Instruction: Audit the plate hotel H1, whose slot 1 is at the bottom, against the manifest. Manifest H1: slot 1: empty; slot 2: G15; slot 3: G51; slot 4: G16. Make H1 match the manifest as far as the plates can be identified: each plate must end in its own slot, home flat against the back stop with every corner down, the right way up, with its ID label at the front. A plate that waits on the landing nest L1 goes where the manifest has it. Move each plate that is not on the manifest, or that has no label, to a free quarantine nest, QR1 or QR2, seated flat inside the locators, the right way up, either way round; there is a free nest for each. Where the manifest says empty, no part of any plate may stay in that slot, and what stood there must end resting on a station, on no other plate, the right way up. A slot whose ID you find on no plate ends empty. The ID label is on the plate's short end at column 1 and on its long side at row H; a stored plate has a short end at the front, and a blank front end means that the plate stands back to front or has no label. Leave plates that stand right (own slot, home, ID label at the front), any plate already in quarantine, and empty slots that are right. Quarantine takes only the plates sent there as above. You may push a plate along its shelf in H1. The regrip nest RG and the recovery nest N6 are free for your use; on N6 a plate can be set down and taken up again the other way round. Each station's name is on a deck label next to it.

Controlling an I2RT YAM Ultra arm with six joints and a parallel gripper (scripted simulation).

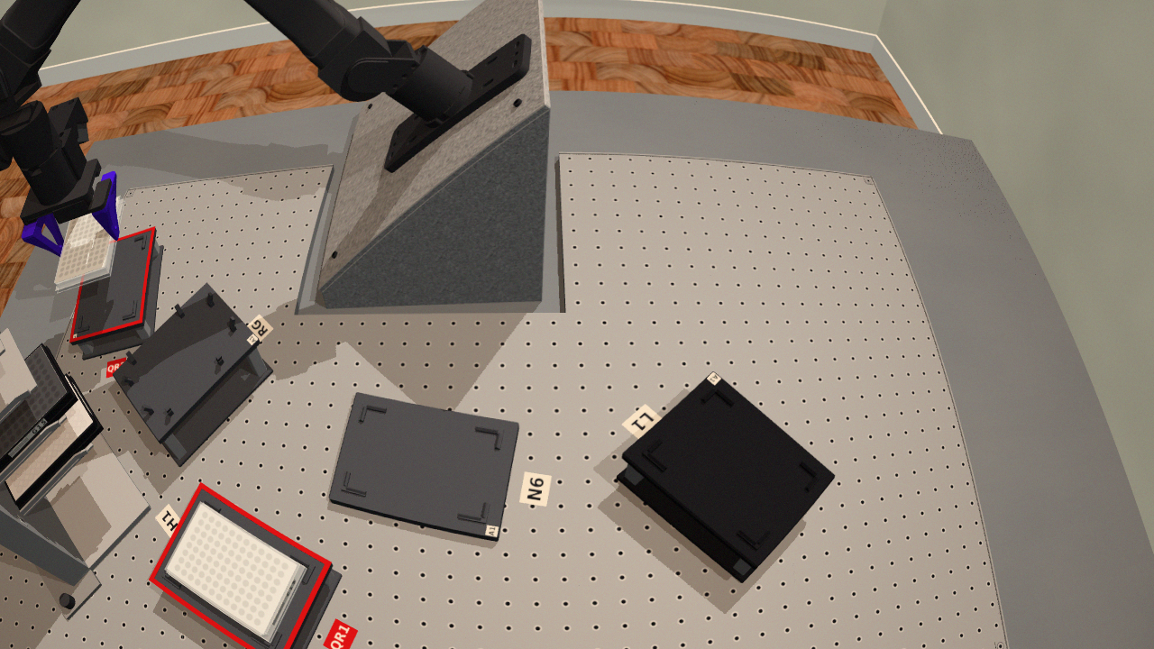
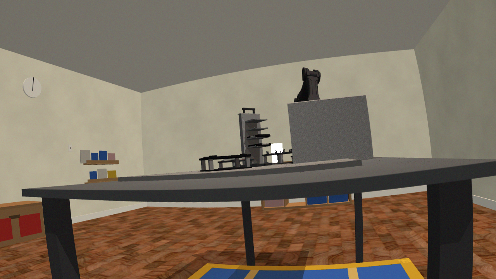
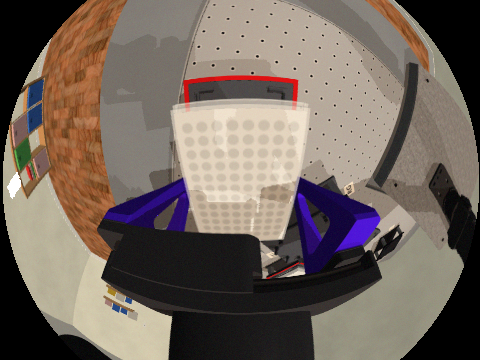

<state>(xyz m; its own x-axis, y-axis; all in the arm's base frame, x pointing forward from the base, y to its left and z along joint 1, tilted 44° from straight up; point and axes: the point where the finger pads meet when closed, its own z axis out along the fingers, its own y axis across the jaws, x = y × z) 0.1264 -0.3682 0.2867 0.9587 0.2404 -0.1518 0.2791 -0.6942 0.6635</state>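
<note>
Microplate (image 1: 83, 251), pale and translucent with its grid of wells facing up, hangs in the gripper (image 1: 74, 219) above the far edge of the red-rimmed quarantine nest (image 1: 146, 274) at the deck's left, partly overlapping it but not yet seated inside the locators; the blue fingers stand spread wide across the plate's width, pinching it by its two long sides, as the wrist view shows; a thin moulded piece like this is probably light and stiff, yet its smooth side walls look slippery, so a grip across the long sides near one end is likely to let the far end droop or swing; the plate looks roughly level from here, though small tilt cannot be judged; squeezing harder risks bowing the skirt; a second plate (image 1: 233, 571) already lies in the other red-rimmed nest (image 1: 242, 508), so this one is the free station.
</note>
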